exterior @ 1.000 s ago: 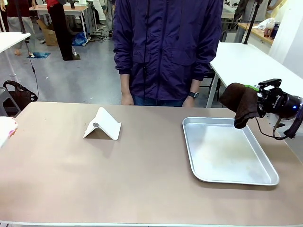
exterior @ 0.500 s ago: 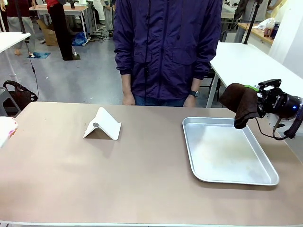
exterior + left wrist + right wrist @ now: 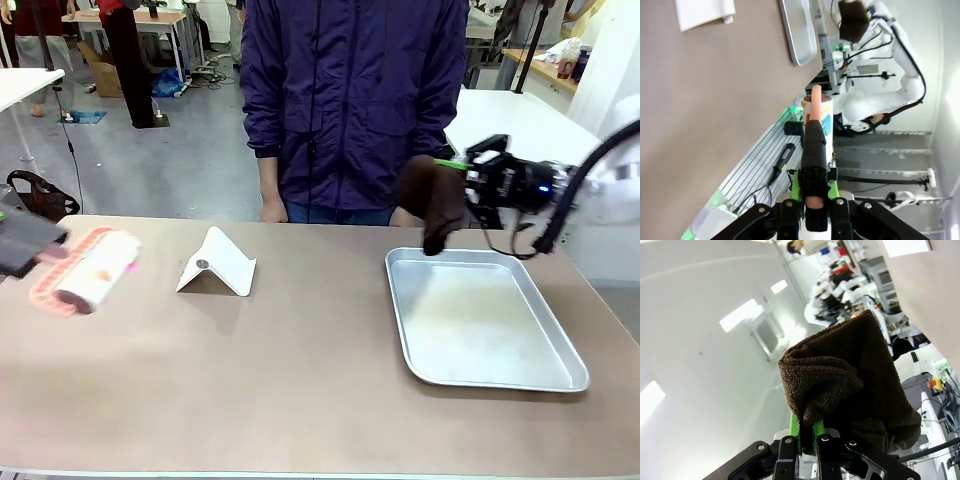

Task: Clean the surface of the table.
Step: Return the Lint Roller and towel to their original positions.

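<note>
Brownish-taupe and matte, the desk point(image 3: 300, 360) spans the front view from the near edge to the far side, where a person point(image 3: 355, 100) in a dark purple jacket stands; white-topped tables point(image 3: 520, 125) sit further back on the right. On the right half of the desk lies a shiny metal tray point(image 3: 480, 318), shallow and rectangular, with nothing in it beyond faint smudges on its floor. Above the tray's far left corner the right end effector point(image 3: 470, 185) is clamped shut on a dark brown cloth point(image 3: 435, 205), which hangs down in folds toward the tray's far rim; the right wrist view shows the cloth point(image 3: 850, 390) pinched between the green pads. At the far left, the left end effector point(image 3: 25, 245) is closed on the black handle of a lint roller point(image 3: 90, 270), whose pale roll with an orange-pink frame is motion-blurred well above the desk surface. Between the roller and the tray, toward the far side, a folded white stand point(image 3: 217, 263) rests tent-like on the desk.
</note>
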`<action>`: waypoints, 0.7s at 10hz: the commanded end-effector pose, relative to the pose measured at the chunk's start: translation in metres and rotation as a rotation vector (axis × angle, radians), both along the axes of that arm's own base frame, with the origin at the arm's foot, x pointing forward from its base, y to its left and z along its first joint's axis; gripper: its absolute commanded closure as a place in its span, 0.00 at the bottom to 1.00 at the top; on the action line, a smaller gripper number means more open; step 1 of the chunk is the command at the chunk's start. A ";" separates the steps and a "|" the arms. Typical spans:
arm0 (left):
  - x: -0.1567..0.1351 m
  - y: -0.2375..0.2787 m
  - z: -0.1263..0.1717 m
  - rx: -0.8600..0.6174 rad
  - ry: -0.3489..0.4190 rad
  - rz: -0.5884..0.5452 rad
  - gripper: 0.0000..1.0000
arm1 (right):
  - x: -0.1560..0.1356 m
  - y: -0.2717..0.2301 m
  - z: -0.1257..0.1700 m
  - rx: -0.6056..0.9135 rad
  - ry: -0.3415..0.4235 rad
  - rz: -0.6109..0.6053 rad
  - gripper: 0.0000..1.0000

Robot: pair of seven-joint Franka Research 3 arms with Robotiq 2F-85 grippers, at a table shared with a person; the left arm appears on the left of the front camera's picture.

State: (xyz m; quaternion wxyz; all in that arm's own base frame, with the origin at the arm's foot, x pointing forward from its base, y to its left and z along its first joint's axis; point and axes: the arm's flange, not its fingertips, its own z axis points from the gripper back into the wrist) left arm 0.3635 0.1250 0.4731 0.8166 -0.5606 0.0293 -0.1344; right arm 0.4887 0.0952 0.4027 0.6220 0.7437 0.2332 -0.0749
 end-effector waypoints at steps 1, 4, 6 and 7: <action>0.016 -0.041 0.028 0.044 0.001 -0.025 0.78 | 0.022 0.046 0.007 -0.098 0.050 -0.008 0.88; 0.058 -0.133 0.059 -0.005 -0.008 0.019 0.78 | 0.029 0.141 -0.014 -0.405 0.080 -0.084 0.88; 0.089 -0.179 0.053 0.117 -0.007 0.064 0.78 | 0.019 0.169 -0.040 -0.619 0.067 -0.082 0.88; 0.104 -0.191 0.049 0.166 -0.008 0.081 0.78 | 0.018 0.178 -0.053 -0.672 0.086 -0.120 0.88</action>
